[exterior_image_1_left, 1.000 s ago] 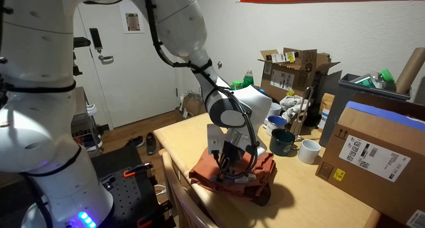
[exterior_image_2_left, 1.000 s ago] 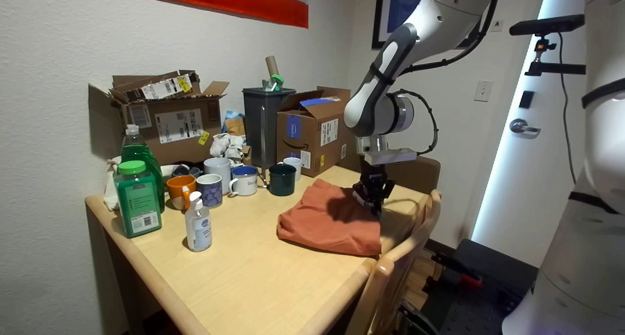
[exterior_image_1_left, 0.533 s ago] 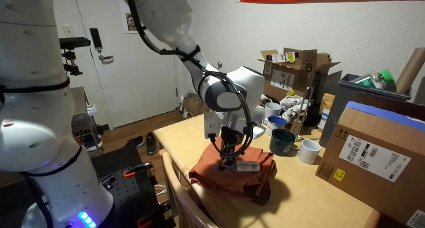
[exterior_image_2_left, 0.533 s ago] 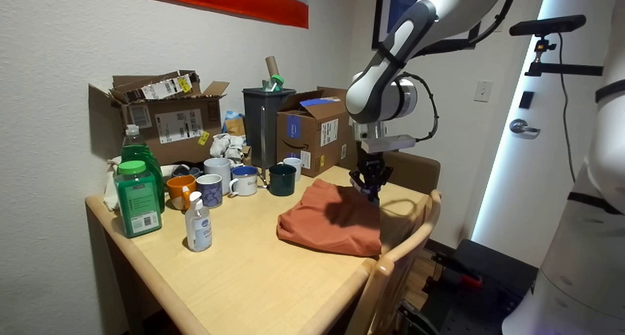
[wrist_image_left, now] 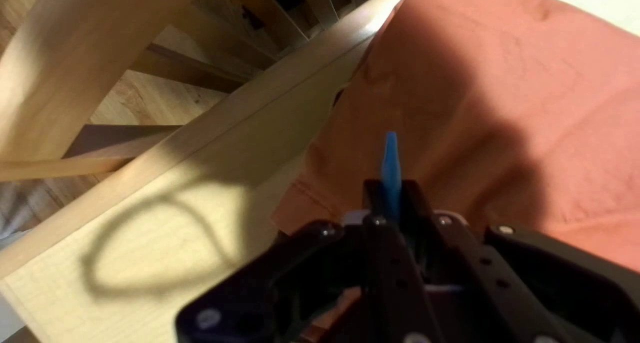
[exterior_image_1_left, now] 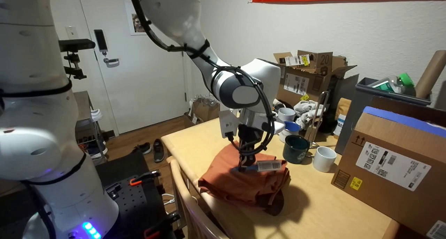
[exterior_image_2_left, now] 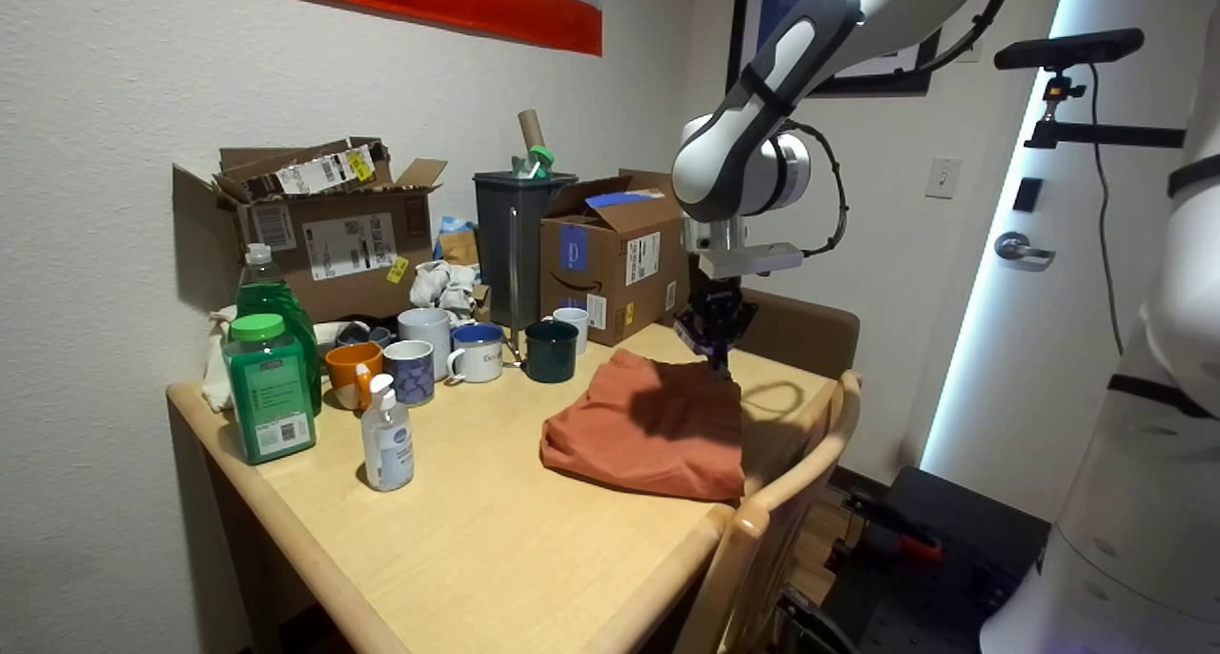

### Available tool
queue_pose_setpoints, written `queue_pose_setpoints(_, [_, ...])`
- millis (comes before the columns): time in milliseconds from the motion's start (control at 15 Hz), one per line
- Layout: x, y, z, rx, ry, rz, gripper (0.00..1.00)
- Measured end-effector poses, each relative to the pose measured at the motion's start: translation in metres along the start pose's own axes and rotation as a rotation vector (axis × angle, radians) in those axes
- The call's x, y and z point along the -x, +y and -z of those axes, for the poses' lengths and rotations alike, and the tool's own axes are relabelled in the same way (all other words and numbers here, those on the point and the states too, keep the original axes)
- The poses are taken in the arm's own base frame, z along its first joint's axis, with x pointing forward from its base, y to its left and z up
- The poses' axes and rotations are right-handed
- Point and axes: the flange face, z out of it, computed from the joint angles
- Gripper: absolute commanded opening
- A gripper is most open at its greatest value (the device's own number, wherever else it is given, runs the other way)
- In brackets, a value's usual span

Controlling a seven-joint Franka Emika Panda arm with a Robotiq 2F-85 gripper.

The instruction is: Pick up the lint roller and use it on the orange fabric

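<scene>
Wrist view: my gripper (wrist_image_left: 391, 195) is clenched on the blue handle of the lint roller (wrist_image_left: 391, 160), pinching it from both sides, and the slim handle pokes out past the fingertips (wrist_image_left: 372, 195) over the orange cloth (wrist_image_left: 565, 113). In an exterior view I see the roller's white end (exterior_image_1_left: 269, 166), with its printed label, jutting out beside my gripper over the cloth; I cannot tell whether the two touch. The cloth lies creased near the edge of the desk (exterior_image_2_left: 457, 559) beside the chair (exterior_image_2_left: 729, 578), one part of it reaching right up to that edge.

Toward the desk's wall edge I see a row of mugs (exterior_image_2_left: 477, 358), among them an orange mug (exterior_image_2_left: 351, 368) and a dark green mug (exterior_image_2_left: 551, 352). An opened cardboard box (exterior_image_2_left: 334, 296) and a dark grey bin (exterior_image_2_left: 500, 244) stand behind them, with a shipping box (exterior_image_2_left: 605, 254) toward the far corner. Close to the opposite corner on the wall side stand a jar of green liquid (exterior_image_2_left: 270, 387) and a green bottle (exterior_image_2_left: 267, 292). A clear pump bottle (exterior_image_2_left: 388, 449) stands near the mugs, well apart from the cloth.
</scene>
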Motion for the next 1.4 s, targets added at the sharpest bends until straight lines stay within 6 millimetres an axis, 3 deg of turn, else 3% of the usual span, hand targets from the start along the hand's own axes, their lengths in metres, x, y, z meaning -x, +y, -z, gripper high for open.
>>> queue_pose_setpoints(333, [-0.015,-0.003,-0.009,0.013,-0.006,-0.001,0.03])
queue_pose_setpoints(867, [-0.026,-0.001,-0.052,0.030,-0.079,-0.027,0.03])
queue_pose_setpoints(1400, [-0.015,-0.032,-0.080,0.043,-0.135,0.031,0.03])
